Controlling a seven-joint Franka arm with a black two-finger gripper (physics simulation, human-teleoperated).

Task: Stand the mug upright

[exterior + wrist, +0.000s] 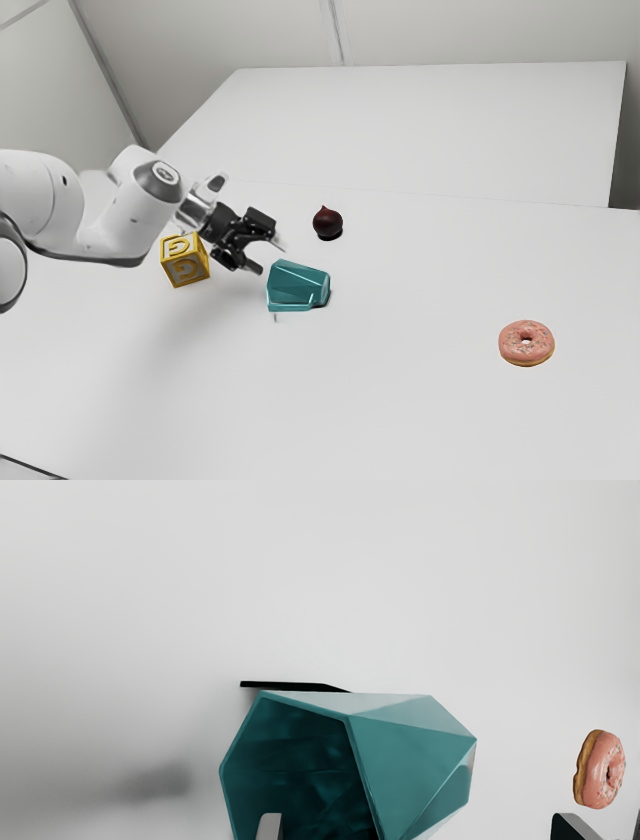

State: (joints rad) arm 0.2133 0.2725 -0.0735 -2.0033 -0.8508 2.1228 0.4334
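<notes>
White tabletop (420, 390), w/ the teal faceted mug (298, 286) on its side L of ctr in ext. view, just lower R of the black two-finger gripper (272, 259), whose fingers stood apart, unclamped, their gap running roughly along the mug's long axis, mouth toward ext. view's L.

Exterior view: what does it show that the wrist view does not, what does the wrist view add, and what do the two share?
Exterior view: the white arm, the yellow-edged letter block, the dark round thing with a pointed top and the walls.

Wrist view: a look through the mouth into the mug's dark hollow.

Both: the teal mug on its side, the open claw, the pink doughnut and the white table.
</notes>
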